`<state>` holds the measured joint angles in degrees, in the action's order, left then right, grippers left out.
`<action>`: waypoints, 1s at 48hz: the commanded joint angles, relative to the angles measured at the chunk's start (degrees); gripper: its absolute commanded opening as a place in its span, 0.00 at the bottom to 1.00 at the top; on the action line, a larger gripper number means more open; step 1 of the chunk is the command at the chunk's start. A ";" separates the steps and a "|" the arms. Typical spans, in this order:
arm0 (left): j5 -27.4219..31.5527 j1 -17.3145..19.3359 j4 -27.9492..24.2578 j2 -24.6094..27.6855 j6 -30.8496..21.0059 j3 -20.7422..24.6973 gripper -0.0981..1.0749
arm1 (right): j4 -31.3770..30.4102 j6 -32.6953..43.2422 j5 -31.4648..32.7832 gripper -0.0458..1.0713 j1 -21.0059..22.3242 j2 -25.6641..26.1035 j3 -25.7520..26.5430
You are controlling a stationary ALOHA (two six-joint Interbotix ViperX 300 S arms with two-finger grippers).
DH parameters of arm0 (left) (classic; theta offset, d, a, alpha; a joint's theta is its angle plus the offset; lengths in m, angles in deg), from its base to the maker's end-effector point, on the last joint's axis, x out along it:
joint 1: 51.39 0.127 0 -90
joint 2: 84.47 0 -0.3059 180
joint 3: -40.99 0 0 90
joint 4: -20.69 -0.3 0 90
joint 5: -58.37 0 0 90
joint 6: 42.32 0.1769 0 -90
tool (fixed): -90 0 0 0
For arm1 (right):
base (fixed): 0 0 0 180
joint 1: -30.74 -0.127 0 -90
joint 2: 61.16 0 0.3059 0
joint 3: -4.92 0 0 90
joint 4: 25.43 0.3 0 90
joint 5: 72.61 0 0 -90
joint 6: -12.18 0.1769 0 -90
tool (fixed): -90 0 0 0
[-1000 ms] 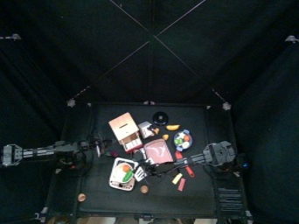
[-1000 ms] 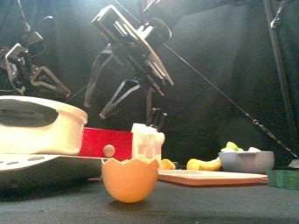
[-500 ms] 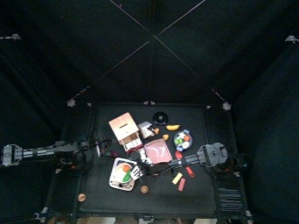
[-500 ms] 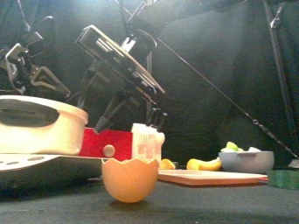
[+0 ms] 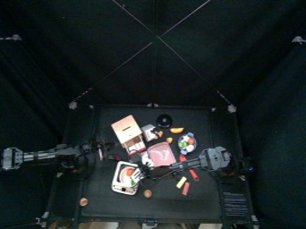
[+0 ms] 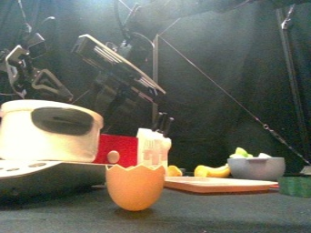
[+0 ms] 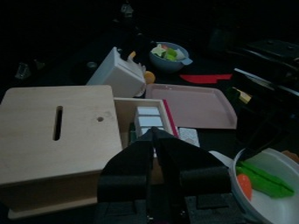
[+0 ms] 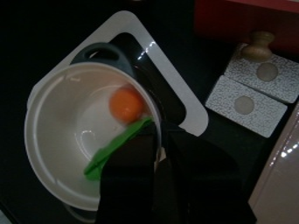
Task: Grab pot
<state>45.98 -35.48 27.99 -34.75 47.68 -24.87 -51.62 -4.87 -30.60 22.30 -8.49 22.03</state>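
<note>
The white pot [image 6: 49, 132] stands at the front left over a grey tray [image 6: 36, 173]. It holds an orange piece and a green piece, seen in the right wrist view [image 8: 59, 149]. My right gripper [image 8: 158, 149] has reached across from the right and is shut on the pot's rim; in the top view it is beside the pot [image 5: 123, 176]. My left gripper [image 7: 156, 147] is part open and empty, held still above the table left of the pot [image 7: 274, 179] in front of a wooden box [image 7: 59, 131].
A pink tray [image 7: 205, 105] lies behind the pot. A bowl of fruit [image 6: 255, 166] and a cutting board [image 6: 219, 184] are at the right. An orange egg-shaped cup [image 6: 135, 187] stands at the front. White dotted blocks [image 8: 247, 96] lie near the pot.
My right arm has swung lower and to the left over the pot. In the front view the pot still stands above the grey tray. The left arm has not moved.
</note>
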 commanded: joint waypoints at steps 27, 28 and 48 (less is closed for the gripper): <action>-0.26 0.09 0.00 0.09 0.00 1.14 0.52 | 0.53 -0.09 3.52 0.36 0.53 6.24 0.44; -0.26 0.09 0.00 0.09 -0.09 1.05 0.52 | 0.53 -0.09 3.52 0.36 0.53 6.33 0.35; -0.53 0.18 0.00 0.09 -0.09 1.14 0.52 | 1.14 -0.18 3.43 0.35 0.44 7.91 -1.32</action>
